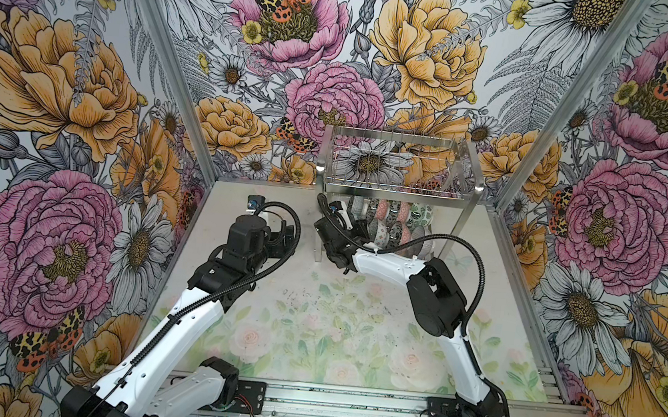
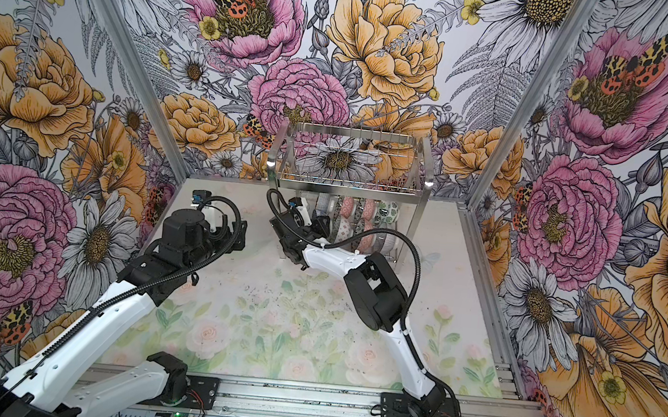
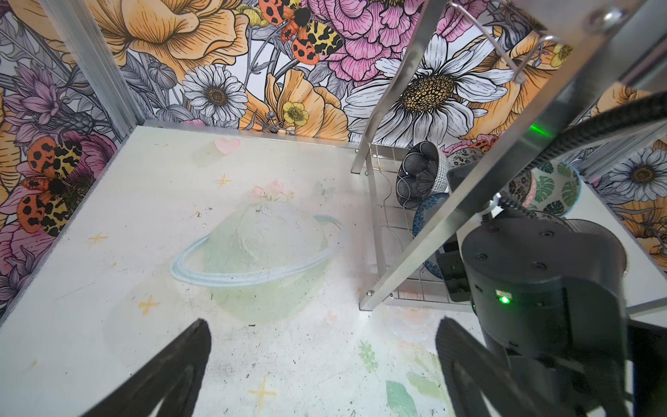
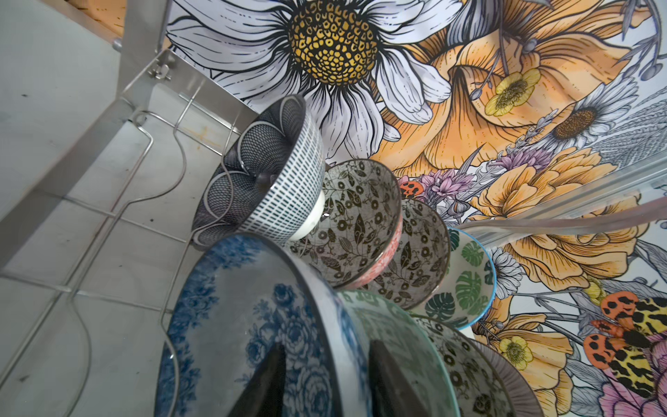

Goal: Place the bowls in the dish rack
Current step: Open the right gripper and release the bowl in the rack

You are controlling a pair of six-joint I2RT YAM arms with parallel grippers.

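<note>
The dish rack (image 1: 393, 190) (image 2: 346, 184) stands at the back of the table. Several patterned bowls (image 1: 391, 223) (image 2: 360, 220) stand on edge in two rows on its lower shelf. My right gripper (image 4: 328, 343) reaches in from the rack's left end. It is open and straddles the rim of a blue floral bowl (image 4: 252, 307): one finger is inside it, the other between it and a green bowl (image 4: 397, 325). Behind these stand a mesh-pattern bowl (image 4: 260, 173), black-and-white floral bowls (image 4: 357, 216) and a green-leaf bowl (image 4: 465, 281). My left gripper (image 3: 323, 321) hangs open and empty over the table, left of the rack.
A rack leg (image 3: 469, 195) and the right arm's wrist (image 3: 541, 281) are close to my left gripper. A faint pale-green ringed shape (image 3: 260, 252) is printed on the tabletop. The rack's wire upper tier (image 1: 395, 161) overhangs the bowls. Flowered walls close in three sides.
</note>
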